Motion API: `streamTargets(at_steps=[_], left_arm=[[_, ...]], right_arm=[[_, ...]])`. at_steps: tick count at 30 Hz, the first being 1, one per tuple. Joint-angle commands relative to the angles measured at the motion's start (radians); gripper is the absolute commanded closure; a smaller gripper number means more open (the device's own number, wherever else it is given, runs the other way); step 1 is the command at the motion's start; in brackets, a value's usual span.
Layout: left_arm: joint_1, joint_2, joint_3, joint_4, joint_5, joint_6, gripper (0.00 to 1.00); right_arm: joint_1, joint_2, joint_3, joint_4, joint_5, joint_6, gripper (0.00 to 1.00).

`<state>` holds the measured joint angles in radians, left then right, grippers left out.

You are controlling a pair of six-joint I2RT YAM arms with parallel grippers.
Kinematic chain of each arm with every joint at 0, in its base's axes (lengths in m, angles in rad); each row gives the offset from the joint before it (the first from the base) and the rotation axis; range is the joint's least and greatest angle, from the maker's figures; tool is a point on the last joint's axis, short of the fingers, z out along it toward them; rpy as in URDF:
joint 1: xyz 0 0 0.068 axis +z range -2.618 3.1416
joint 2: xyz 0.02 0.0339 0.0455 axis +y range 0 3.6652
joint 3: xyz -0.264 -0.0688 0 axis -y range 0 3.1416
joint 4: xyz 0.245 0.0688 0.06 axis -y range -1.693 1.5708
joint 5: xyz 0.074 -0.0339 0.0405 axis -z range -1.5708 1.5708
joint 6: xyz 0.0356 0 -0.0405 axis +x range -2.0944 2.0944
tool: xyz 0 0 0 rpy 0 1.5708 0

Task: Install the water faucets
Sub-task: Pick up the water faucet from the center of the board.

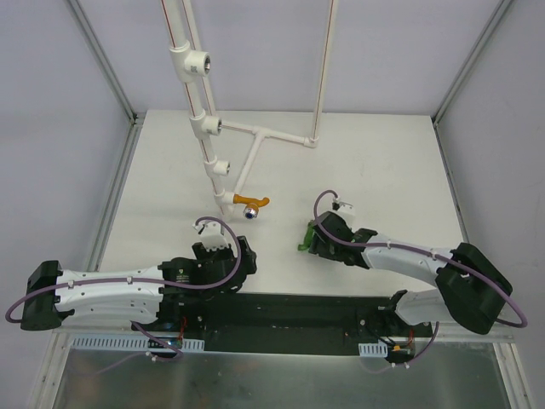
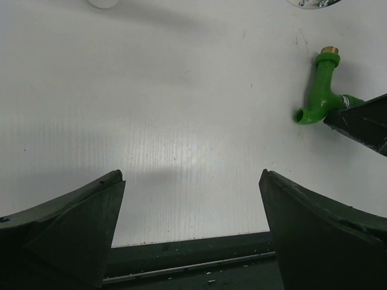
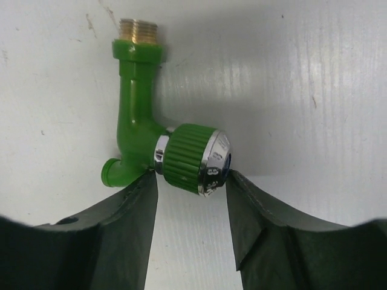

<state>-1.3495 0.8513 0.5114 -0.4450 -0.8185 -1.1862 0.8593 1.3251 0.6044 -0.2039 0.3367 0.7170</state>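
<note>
The green faucet (image 3: 138, 115) lies flat on the white table (image 3: 314, 72). Its long part runs straight away from the right claw (image 3: 190, 181), with the gold screw end (image 3: 139, 27) at the far tip. Its round green knob (image 3: 190, 158) is at the near end, right between the two fingers. Both fingers seem to touch the knob, one on each side, and the right claw is still closing on the green faucet. The left claw (image 2: 191, 175) is wide open and holds nothing. It is farther from the green faucet, which lies off to its right. The orange faucet (image 1: 250, 203) is by the bottom of the white pipe (image 1: 197, 92). I think the screw end must next turn toward a pipe hole.
</note>
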Motion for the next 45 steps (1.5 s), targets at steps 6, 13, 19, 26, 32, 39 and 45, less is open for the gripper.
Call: streamTargets(at_steps=[6, 13, 19, 26, 32, 39, 45], left_arm=[[-0.008, -0.006, 0.036, 0.029, 0.012, 0.010, 0.01], [-0.008, -0.026, 0.056, 0.042, 0.015, 0.026, 0.01], [-0.008, -0.028, 0.067, 0.049, 0.024, 0.040, 0.01], [-0.008, -0.009, 0.081, 0.051, 0.048, 0.048, 0.01], [-0.007, -0.020, 0.078, 0.052, 0.050, 0.053, 0.01], [-0.007, -0.034, 0.068, 0.051, 0.045, 0.057, 0.01], [-0.007, -0.040, 0.059, 0.051, 0.051, 0.063, 0.01]], right_arm=[[0.003, -0.056, -0.078, 0.026, 0.061, -0.059, 0.81], [0.001, -0.229, -0.112, 0.000, 0.030, -0.117, 0.93], [-0.003, -0.363, -0.068, -0.086, 0.048, -0.085, 0.06], [-0.112, -0.207, 0.075, -0.192, -0.059, 0.004, 0.01], [-0.120, 0.009, 0.241, -0.302, -0.061, 0.041, 0.01], [-0.120, 0.163, 0.294, -0.331, -0.007, 0.094, 0.02], [-0.120, 0.259, 0.304, -0.309, -0.021, 0.116, 0.02]])
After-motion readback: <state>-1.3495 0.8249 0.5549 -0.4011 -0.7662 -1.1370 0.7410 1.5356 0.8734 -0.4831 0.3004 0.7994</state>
